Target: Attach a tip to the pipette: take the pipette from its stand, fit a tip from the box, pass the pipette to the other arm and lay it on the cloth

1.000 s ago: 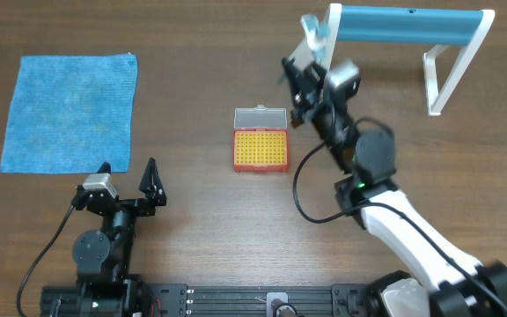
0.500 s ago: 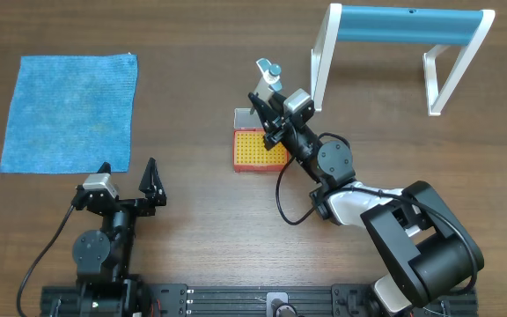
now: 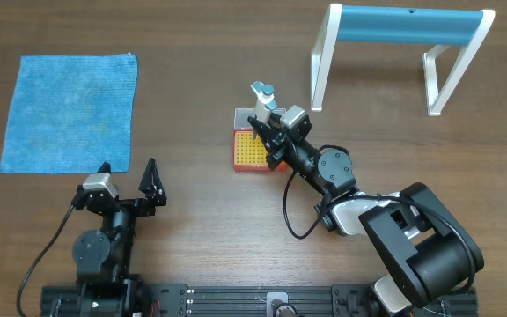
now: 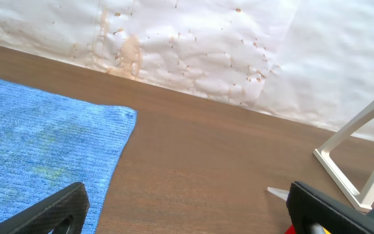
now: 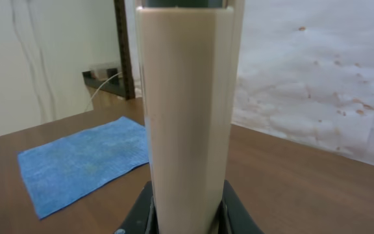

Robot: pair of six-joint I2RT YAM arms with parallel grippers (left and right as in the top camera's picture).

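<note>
My right gripper (image 3: pixel 273 134) is shut on the cream pipette (image 3: pixel 263 95), holding it upright over the orange tip box (image 3: pixel 250 155). The box holds rows of yellow tips, and its clear lid (image 3: pixel 246 116) lies open behind it. In the right wrist view the pipette body (image 5: pixel 187 110) rises straight up from between the fingers (image 5: pixel 234 209). The blue cloth (image 3: pixel 70 113) lies flat at the far left, also seen as the cloth (image 4: pixel 37 153) and the cloth (image 5: pixel 83 162). My left gripper (image 3: pixel 127 181) rests open near its base, just below the cloth.
The pipette stand (image 3: pixel 405 23), a blue bar on white legs, stands at the back right with no pipette on it; one white leg (image 4: pixel 362 162) shows in the left wrist view. Bare wooden table (image 3: pixel 192 79) lies between cloth and tip box.
The right arm carried the pipette from the stand leftwards and towards the front, then settled it over the tip box. The left arm stayed still.
</note>
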